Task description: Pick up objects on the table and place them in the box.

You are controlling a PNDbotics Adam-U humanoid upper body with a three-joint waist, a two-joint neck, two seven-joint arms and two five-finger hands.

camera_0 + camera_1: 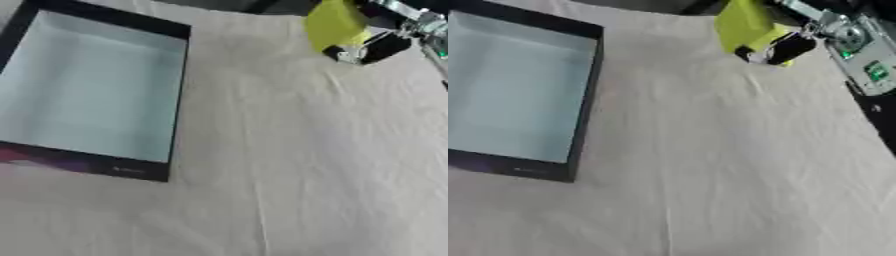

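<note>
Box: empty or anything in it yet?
Empty. The box shows only its bare pale floor inside the dark rim. The yellow object is outside it, at the right hand.

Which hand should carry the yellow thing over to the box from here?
Right. The right hand is already at the yellow object near the table's far edge, fingers against it. The left hand shows in neither view. The box lies open to the left, nothing visible inside.

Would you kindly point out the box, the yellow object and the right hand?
box [179, 95]: left eye view, its dark right wall.
yellow object [741, 25]: right eye view, its flat face.
right hand [785, 49]: right eye view, a black finger.
</note>
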